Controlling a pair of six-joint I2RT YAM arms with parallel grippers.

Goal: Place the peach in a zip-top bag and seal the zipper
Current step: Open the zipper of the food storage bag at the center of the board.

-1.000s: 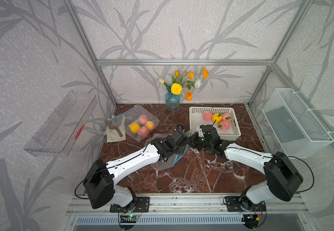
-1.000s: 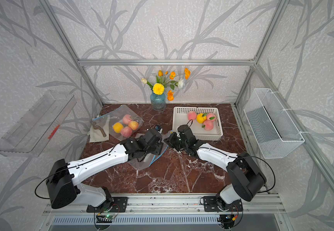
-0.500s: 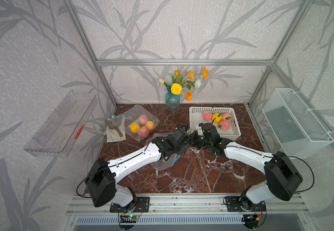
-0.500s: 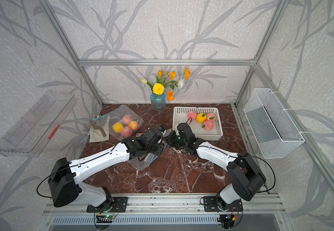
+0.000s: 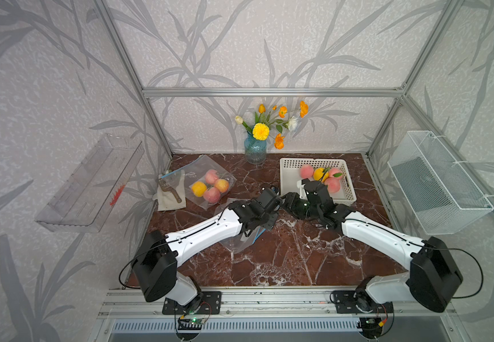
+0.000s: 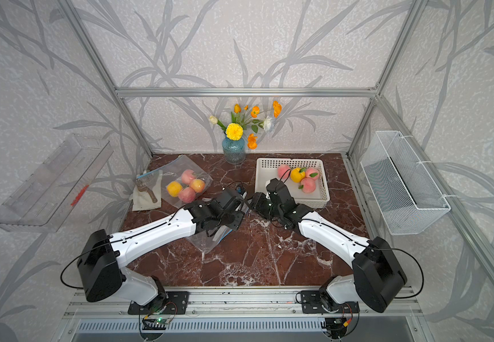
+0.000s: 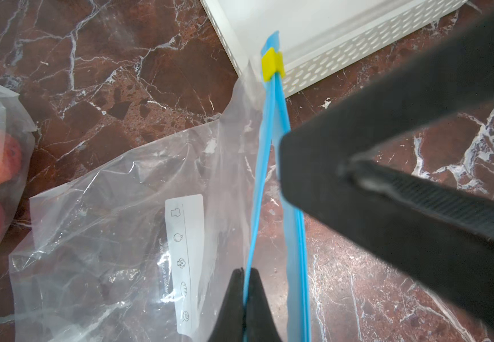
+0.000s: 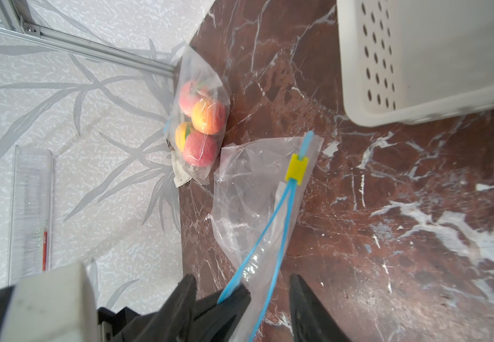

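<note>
Two robot arms w/ smooth white plastic link shells: left arm [image 5: 207, 234] & right arm [image 5: 379, 237]. Bulky black shoulder joint housings [image 5: 155, 272], thin black cable loops [image 5: 476, 275] beside them. Black bolted base plates [image 5: 192, 302] at near edge. Black tapered fingers [image 7: 229, 299] on left gripper [image 7: 247, 272] & right gripper [image 8: 242, 278].

A blue glass vase [image 5: 255, 150] of yellow, orange and white flowers [image 5: 261, 131] stands at the back of the red marble desk [image 5: 284, 260], near a white perforated basket [image 5: 312, 161]. By the desk's left edge lies a pale cloth [image 5: 165, 201] with a brown-handled tool [image 5: 171, 189] on it — its kind unclear. A clear plastic tray [image 5: 91, 183] and a white wire basket [image 5: 435, 183] hang on opposite side walls — well apart.
</note>
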